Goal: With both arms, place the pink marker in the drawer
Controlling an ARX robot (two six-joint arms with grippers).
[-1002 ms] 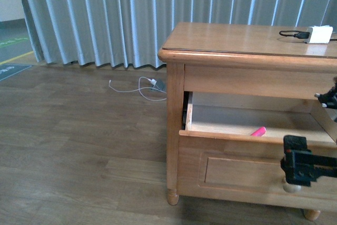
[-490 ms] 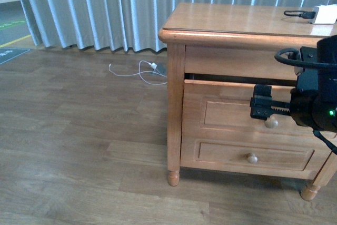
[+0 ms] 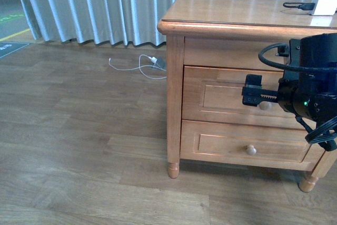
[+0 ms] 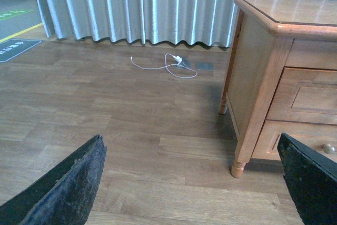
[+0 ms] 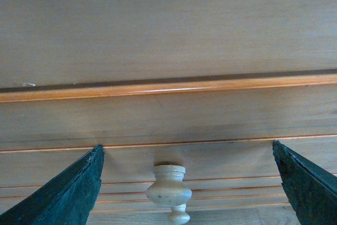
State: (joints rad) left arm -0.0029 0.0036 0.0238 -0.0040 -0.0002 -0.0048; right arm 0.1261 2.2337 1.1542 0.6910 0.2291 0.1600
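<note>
The drawer [image 3: 237, 96], upper of two in the wooden desk [image 3: 231, 14], sits flush with the desk front, fully closed. The pink marker cannot be seen in any view; nothing of the drawer's inside shows.

The right tool [image 3: 260, 98] hangs directly in front of the drawer's pale knob [image 3: 265, 105], partly covering it in the front view. In the right wrist view its two dark fingers [image 5: 68, 191] stand wide apart at either side of the knob [image 5: 168, 185], touching neither it nor the panel. The right arm's body and cable loop hide the drawer's far end.

The left tool [image 4: 195, 183] is away from the desk, over the floor; only its finger edges [image 4: 68, 188] show at the frame corners, spread wide.

A white charger block [image 3: 324, 5] on the desk top is cut off at the frame edge.
</note>
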